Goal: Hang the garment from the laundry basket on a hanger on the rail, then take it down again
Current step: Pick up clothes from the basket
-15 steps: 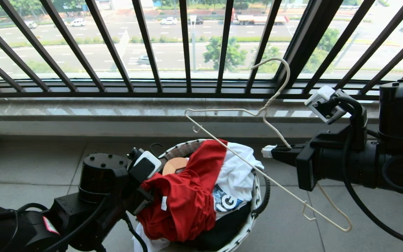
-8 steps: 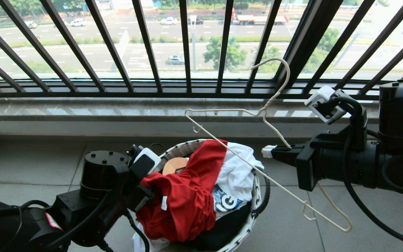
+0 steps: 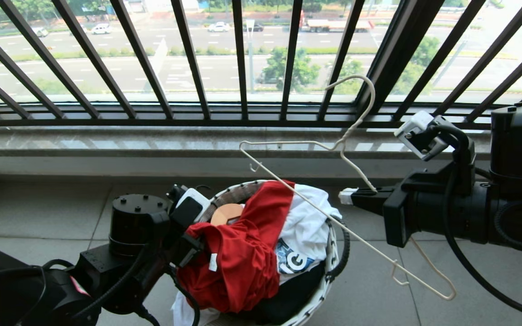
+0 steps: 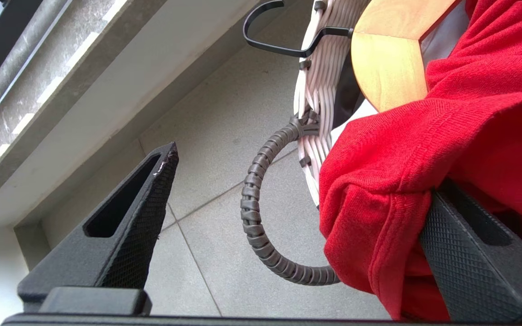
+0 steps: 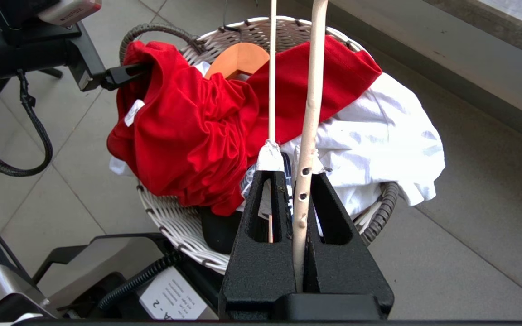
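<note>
So, head view: laundry basket [image 3: 329, 267] sits on the tiled floor [image 3: 39, 213] below the black balustrade [image 3: 188, 59], road and trees outside. Red garment [image 3: 238, 253] is heaped on top of the basket, spilling over its left rim, with a white T-shirt [image 3: 306, 226] beside it and something black under both. A wooden hanger [image 3: 225, 213] pokes out at the far rim. Left gripper [image 3: 188, 246] is low at the basket's left edge, against the red cloth; its fingers are hidden here. Right gripper [image 3: 349, 195] reaches in level from the right, clamped on the cream wire hanger [image 3: 315, 208], which is held in the air, tilted over the basket, hook up toward the bars.

Left wrist view: only here the jaws show, spread wide. One finger [image 4: 125, 226] hangs free over the floor, the other finger [image 4: 465, 262] is tucked under a red fold, cloth draped over it. The basket's dark looped handle [image 4: 256, 213] and white woven wall lie between them, nothing pinched.

Right wrist view: the grip is plain here, both fingers [image 5: 261, 253] pressed tight on the hanger's thick wire just above the basket. A thinner wire runs alongside. It also shows the left gripper's finger tip poking into the garment's far side.
</note>
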You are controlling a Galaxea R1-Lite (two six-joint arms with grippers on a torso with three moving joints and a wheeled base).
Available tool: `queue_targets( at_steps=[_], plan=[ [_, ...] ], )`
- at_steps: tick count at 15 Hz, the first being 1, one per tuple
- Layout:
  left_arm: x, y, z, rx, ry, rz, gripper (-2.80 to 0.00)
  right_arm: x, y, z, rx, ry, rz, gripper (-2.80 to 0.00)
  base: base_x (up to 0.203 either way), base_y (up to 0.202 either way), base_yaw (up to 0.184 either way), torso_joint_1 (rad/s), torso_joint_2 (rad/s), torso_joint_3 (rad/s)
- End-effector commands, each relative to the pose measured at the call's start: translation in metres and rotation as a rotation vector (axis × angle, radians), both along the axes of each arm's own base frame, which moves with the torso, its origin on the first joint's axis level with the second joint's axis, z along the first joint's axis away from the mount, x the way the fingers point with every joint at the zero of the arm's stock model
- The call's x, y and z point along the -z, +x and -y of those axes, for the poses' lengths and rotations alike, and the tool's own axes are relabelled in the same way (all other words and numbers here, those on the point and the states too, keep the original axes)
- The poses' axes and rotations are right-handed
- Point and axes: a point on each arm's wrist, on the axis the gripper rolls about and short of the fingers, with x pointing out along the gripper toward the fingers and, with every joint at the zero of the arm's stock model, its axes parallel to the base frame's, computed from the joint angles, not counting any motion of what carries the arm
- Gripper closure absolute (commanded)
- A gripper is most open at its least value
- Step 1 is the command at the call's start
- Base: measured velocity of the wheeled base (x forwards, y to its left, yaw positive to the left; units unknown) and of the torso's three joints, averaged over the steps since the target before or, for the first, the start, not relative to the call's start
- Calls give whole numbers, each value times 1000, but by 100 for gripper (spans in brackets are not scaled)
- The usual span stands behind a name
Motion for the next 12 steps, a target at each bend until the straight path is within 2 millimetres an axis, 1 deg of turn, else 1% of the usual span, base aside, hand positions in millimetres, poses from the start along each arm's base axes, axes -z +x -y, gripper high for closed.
queue_targets(
  at_steps=[1, 9, 12],
  plan=[
    [1, 1, 0, -2, 5, 0, 0, 0, 0, 0, -2, 0, 0, 0, 0, 0, 0, 0, 0, 0],
    [3, 0, 0, 2, 10, -7, 0, 4, 4, -2, 0, -8, -11, 0, 0, 0, 0, 0, 0, 0],
    [13, 4, 3, 6, 24, -39, 0, 0, 8, 3, 28, 11, 18, 0, 0, 0, 0, 0, 0, 0]
  ],
)
